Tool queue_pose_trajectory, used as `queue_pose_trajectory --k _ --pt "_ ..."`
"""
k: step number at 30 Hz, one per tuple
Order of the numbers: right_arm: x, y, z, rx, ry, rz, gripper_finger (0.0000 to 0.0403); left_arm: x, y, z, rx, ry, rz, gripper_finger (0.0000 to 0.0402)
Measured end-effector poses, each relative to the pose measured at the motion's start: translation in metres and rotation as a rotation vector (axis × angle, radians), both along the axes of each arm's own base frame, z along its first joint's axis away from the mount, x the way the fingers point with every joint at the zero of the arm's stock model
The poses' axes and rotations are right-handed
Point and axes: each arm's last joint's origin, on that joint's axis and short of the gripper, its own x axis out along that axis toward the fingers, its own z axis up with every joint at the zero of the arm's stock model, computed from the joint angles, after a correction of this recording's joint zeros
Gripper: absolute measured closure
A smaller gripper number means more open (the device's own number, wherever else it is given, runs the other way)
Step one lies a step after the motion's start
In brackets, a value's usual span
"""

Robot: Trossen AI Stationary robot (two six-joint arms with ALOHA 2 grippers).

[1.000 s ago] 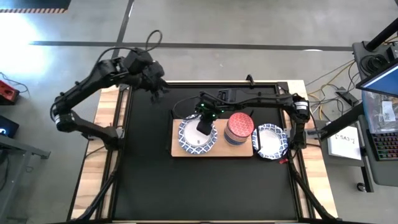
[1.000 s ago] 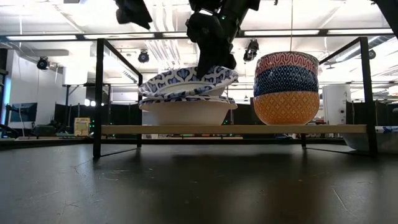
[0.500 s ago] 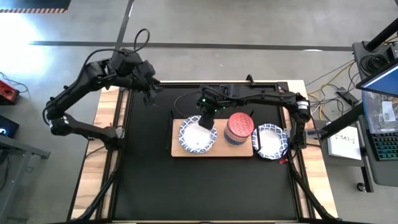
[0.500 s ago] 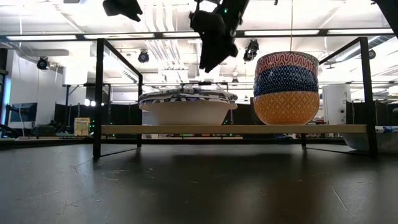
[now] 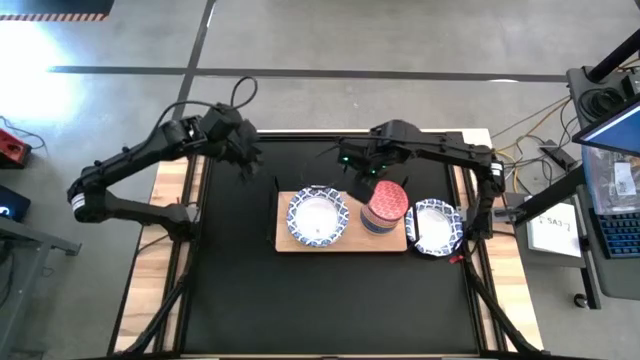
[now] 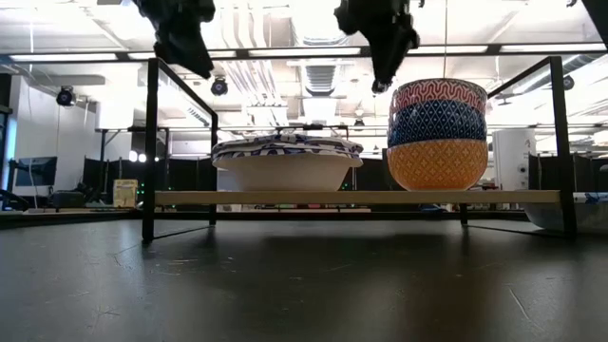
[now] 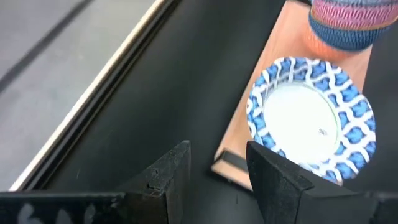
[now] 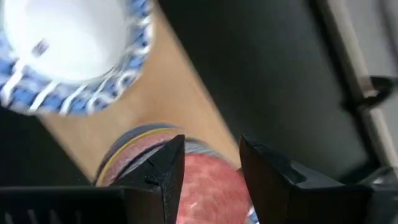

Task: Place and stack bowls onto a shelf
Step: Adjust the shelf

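On the light-brown shelf a stack of wide blue-and-white bowls rests level at its left, bottom bowl on the board. To its right stands a stack of small bowls, speckled red on top, orange at the bottom. My right gripper hangs open above the far left rim of the small stack, touching nothing. My left gripper hovers open over the black table, left of and beyond the shelf; in its wrist view the fingers frame bare tabletop and a corner of the shelf.
Another wide blue-and-white bowl lies on the table right of the shelf, against its right end. A black frame of thin posts and rails surrounds the tabletop. The black table nearer than the shelf is bare.
My right gripper has let go of the wide bowl, which was tilted on the stack and now lies level on it. The gripper has risen and swung right and far, over the small bowl stack. My left gripper has sunk toward the table.
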Motion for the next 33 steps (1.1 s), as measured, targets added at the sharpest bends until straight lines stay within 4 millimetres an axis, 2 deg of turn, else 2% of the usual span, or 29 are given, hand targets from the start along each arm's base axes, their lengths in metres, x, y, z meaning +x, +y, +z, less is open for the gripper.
queue_pose_trajectory --k 6,11,17,24,33 --pt "-0.024 0.0 0.023 -0.068 -0.083 -0.114 0.0278 -0.007 -0.004 -0.019 0.038 -0.089 -0.003 0.0262" --pt "-0.041 0.002 0.026 -0.092 -0.097 -0.212 0.0304 -0.018 -0.013 -0.024 0.033 -0.118 0.002 0.0262" --pt "-0.06 0.002 0.009 -0.092 -0.053 -0.376 0.0336 -0.029 -0.024 -0.017 0.043 -0.19 -0.005 0.0262" --pt "-0.088 0.007 -0.018 -0.078 0.019 -0.527 0.0347 -0.037 -0.035 -0.005 0.096 -0.271 -0.064 0.0262" --pt "-0.119 0.013 -0.037 -0.08 0.05 -0.67 0.0365 -0.038 -0.037 -0.003 0.123 -0.278 -0.094 0.0262"
